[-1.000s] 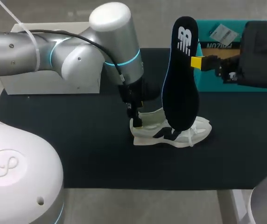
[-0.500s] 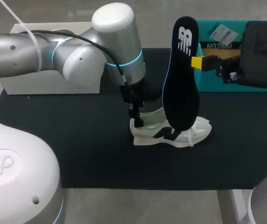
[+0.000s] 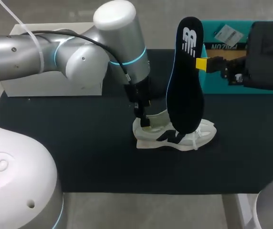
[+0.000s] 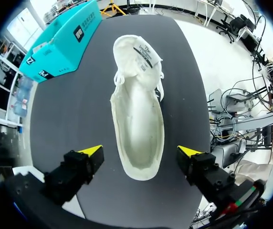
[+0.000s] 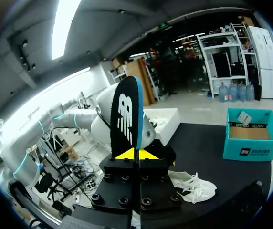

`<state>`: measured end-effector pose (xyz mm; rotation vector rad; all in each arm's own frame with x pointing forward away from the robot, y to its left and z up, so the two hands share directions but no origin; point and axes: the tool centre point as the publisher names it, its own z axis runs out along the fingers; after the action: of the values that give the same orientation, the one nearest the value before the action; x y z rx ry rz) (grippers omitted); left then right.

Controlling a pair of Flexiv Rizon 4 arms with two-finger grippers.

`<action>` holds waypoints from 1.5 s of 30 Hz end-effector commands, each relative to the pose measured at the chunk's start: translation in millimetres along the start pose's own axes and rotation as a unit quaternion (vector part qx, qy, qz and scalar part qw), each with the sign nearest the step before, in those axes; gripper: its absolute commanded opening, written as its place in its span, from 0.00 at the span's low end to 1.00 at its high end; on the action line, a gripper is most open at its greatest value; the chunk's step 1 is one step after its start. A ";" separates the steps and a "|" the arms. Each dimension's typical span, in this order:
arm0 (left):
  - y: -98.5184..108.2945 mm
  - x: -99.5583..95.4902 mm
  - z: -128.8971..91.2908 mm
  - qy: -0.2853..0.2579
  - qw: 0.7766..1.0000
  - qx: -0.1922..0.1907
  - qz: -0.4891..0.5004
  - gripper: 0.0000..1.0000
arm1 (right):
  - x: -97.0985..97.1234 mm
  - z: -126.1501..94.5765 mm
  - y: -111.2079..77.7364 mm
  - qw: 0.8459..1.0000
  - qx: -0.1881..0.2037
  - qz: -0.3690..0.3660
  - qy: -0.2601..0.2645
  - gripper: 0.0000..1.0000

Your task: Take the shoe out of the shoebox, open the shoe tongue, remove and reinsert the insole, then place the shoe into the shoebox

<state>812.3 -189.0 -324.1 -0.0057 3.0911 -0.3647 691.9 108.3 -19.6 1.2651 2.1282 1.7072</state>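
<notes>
A white shoe (image 3: 174, 135) lies on its sole on the black table mat (image 3: 79, 148), toe pointing right. My left gripper (image 3: 143, 119) hovers open over its heel; in the left wrist view the empty shoe (image 4: 139, 119) sits ahead of my left gripper (image 4: 140, 153), between the spread fingers without touching them. My right gripper (image 3: 202, 64) is shut on the black insole (image 3: 184, 76), which hangs upright with its lower end well above the shoe. In the right wrist view my right gripper (image 5: 136, 153) pinches the insole (image 5: 127, 117), with the shoe (image 5: 194, 186) on the mat below and to the right.
The teal shoebox (image 3: 232, 38) stands open at the back right, behind my right arm; it also shows as the shoebox (image 4: 60, 43) and the shoebox (image 5: 248, 136). A white box (image 3: 50, 83) sits at the back left behind my left arm.
My left gripper has shifted slightly to the right, closer over the shoe's heel opening. The right arm and the insole have stayed put.
</notes>
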 end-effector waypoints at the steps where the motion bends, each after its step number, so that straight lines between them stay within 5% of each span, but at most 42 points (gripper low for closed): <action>1: -19.9 -18.0 10.9 0.004 1.000 -0.006 0.000 1.00 | 11.7 -12.5 -9.0 1.000 -0.006 0.000 -0.004 0.00; 8: -48.2 -52.4 40.6 0.013 0.999 0.033 -0.020 0.99 | 11.7 -12.5 -9.0 1.000 -0.006 0.000 -0.004 0.00; 9: -51.2 -56.6 46.3 0.020 0.999 0.036 -0.023 0.84 | 11.7 -12.5 -9.0 1.000 -0.006 0.000 -0.004 0.00; 10: -53.8 -59.1 50.8 0.020 0.999 0.042 -0.021 0.79 | 11.7 -12.5 -9.0 1.000 -0.006 0.000 -0.004 0.00; 22: -64.7 -58.2 82.4 0.047 0.999 0.016 0.010 0.92 | 11.7 -12.5 -9.0 1.000 -0.006 0.000 -0.004 0.00; 23: -65.8 -57.4 83.6 0.048 0.999 0.017 0.011 0.84 | 11.7 -12.5 -9.0 1.000 -0.006 0.000 -0.004 0.00; 24: -66.9 -56.5 84.6 0.049 0.999 0.017 0.011 0.66 | 11.7 -12.5 -9.0 1.000 -0.006 0.000 -0.004 0.00; 26: -68.5 -52.6 84.4 0.051 0.998 0.018 0.013 0.15 | 11.7 -12.5 -9.0 1.000 -0.006 0.000 -0.004 0.00; 27: -68.4 -49.6 83.4 0.053 0.998 0.018 0.015 0.00 | 11.7 -12.5 -9.0 1.000 -0.006 0.000 -0.004 0.00; 45: -67.5 -46.2 82.1 0.053 0.998 0.008 0.013 0.00 | 11.7 -12.5 -9.0 1.000 -0.006 0.000 -0.004 0.00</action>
<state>861.0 -273.9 -387.2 0.0569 3.1910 -0.3991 691.6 107.8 -19.5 1.2637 2.1287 1.7086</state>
